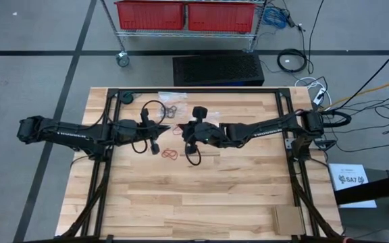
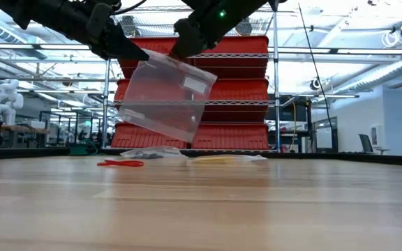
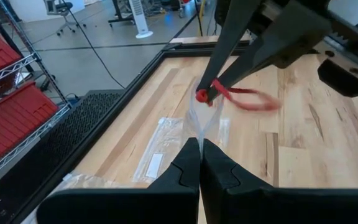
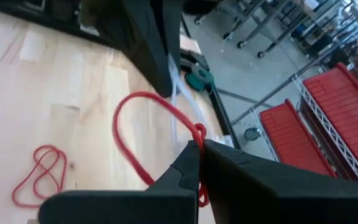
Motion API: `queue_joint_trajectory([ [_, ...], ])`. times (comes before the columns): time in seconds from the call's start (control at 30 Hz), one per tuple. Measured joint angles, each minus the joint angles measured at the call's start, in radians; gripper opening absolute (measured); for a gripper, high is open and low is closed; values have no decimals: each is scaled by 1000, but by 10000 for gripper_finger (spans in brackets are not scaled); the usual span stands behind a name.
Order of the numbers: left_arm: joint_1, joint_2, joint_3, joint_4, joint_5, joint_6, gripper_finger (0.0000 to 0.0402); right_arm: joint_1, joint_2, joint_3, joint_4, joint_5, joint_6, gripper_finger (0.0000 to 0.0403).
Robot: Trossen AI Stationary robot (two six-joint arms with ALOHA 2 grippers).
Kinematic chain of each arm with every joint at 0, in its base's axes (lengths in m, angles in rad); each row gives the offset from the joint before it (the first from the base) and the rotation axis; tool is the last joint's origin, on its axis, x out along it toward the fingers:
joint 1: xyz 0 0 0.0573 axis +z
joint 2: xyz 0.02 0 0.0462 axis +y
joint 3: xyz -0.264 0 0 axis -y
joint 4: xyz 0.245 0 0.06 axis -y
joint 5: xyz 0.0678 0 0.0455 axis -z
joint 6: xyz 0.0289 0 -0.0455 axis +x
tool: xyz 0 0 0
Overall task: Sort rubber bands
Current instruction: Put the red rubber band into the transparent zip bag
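Left end effector [image 3: 199, 163] was clamped shut on the clear bag's [image 2: 166, 97] edge, above the bench [image 1: 208, 202]. Right end effector [image 4: 199, 163], closed on a red rubber band [image 4: 143, 134], hung beside the bag mouth; more red bands [image 1: 171, 154] lay below.

We can just read "SA7" on the white sheet [image 1: 351, 179] lying right of the counter [image 1: 201, 202]; no other text is legible.

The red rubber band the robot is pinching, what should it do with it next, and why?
Probably slip the thin red rubber band into the clear plastic bag. The right gripper is shut on the band, and the left gripper holds the bag lifted right beside it.
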Motion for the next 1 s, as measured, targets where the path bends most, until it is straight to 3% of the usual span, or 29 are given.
queue_joint_trajectory([
  [0.27,0,0,0,3,0,0,0,-28,0,0,-88,-12,128,0],
  [0.47,0,0,0,3,0,0,0,-73,0,0,-145,-198,297,7],
  [0.6,0,0,0,3,0,0,0,-85,0,0,-151,-270,335,36],
  [1.0,0,0,0,3,19,0,0,-73,-1,104,-162,-280,336,161],
])
